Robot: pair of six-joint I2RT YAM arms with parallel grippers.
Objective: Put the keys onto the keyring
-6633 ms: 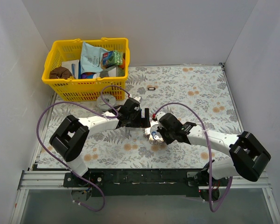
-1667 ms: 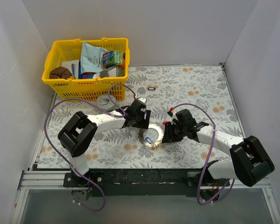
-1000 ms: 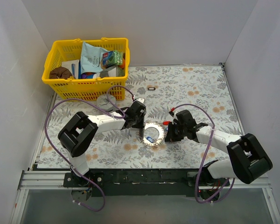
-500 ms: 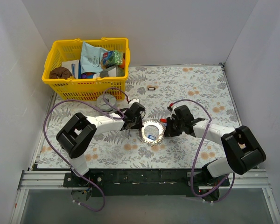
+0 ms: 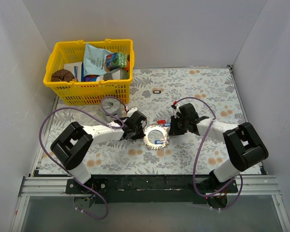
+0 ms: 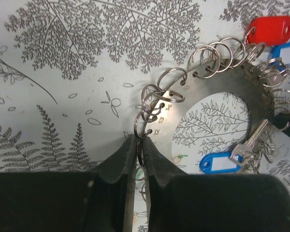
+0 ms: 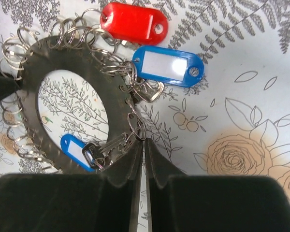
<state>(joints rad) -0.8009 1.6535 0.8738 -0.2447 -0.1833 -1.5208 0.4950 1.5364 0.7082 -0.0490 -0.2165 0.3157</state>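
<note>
Seen from above, the keyring (image 5: 155,136) lies flat mid-table (image 5: 208,96) between my grippers. My left gripper (image 6: 140,145), at its 10 o'clock, pinches narrow on a wire loop at the rim. My right gripper (image 7: 141,144), at 2 o'clock, is nearly closed beside the rim, and I cannot tell whether it grips. The red and blue tags (image 7: 132,23) hang at 1 o'clock.

Heads up, your keyring (image 7: 31,63) looks like shiny silvery metal, and the split rings (image 6: 157,99) on it are shiny wire. The red tag (image 7: 133,23) and blue tag (image 7: 166,64) are smooth glossy plastic, and the key (image 6: 249,142) is bright metal. The table cover (image 6: 63,96) is a matt print. The basket (image 5: 72,89) is yellow plastic.
</note>
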